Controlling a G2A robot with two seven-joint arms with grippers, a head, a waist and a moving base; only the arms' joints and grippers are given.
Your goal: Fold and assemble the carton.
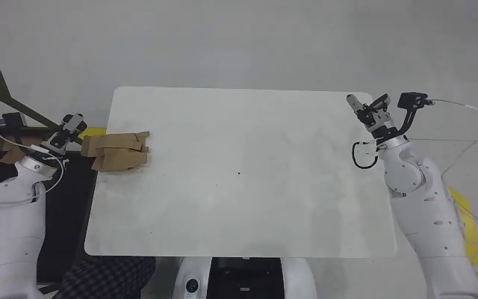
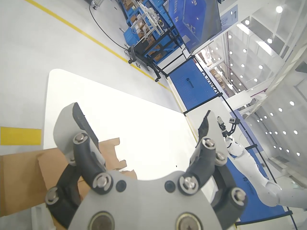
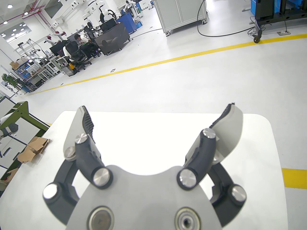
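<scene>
Brown cardboard, the carton [image 1: 117, 152], lies flat and unfolded at the middle left of the top view. It sits on the left edge of the table [image 1: 246, 217], and its outer end seems to stick out past that edge. No flap looks raised, so the task appears to be at its very start, and the step in hand is most likely getting hold of the carton.

The left gripper [image 1: 75, 134] sits just beside the carton's outer end. In the left wrist view its fingers [image 2: 80, 123] are spread wide with nothing between them. One finger stands in front of the cardboard, and I cannot tell whether it touches. The next move probably calls for closing on that overhanging end and drawing the carton toward the middle of the table, where both arms can reach it.

The right gripper [image 1: 371, 111] hangs at the upper right of the top view, over the table's far corner and well apart from the carton. Its fingers [image 3: 230, 118] are also spread wide and hold nothing.
</scene>
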